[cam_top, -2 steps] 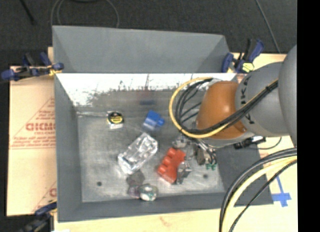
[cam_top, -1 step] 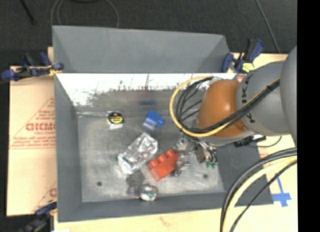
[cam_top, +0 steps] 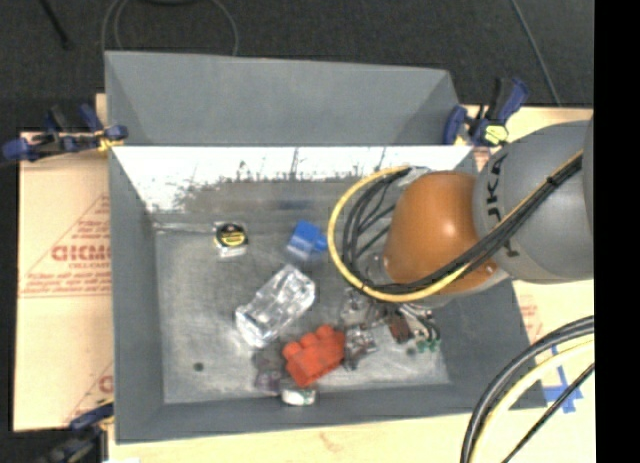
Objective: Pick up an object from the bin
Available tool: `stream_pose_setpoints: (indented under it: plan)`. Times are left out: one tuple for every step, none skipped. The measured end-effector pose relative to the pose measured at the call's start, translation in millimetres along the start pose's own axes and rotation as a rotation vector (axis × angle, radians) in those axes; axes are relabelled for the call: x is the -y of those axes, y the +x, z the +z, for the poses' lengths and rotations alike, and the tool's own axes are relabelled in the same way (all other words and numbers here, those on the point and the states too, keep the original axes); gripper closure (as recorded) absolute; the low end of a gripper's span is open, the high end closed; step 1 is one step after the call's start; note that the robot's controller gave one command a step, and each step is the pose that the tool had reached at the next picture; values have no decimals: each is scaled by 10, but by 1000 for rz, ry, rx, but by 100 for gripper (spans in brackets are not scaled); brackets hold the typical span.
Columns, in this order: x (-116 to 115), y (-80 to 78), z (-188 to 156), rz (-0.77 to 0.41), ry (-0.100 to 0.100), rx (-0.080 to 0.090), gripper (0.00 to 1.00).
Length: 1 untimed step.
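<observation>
The gripper is seen low in the bin, near its front wall. Whether it is open or closed cannot be told, and nothing is seen held. A red blocky object lies just beside it, with a clear plastic pack beyond. The grasp is judged not yet made; gripping and lifting remain.

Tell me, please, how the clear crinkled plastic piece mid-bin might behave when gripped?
The clear plastic piece looks thin and hollow, so it is probably light and likely to crumple under pressure. Its glossy facets suggest it may slip. Lying flat, it seems unlikely to roll.
</observation>
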<state>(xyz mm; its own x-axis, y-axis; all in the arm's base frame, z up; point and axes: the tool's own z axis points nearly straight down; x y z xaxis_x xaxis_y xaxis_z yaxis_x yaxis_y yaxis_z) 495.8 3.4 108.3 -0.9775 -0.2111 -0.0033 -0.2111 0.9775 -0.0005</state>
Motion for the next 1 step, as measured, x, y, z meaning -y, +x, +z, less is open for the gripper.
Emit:
stream_pose_setpoints:
  plan:
    - [32,-38,-1636,-176,3,8,100]
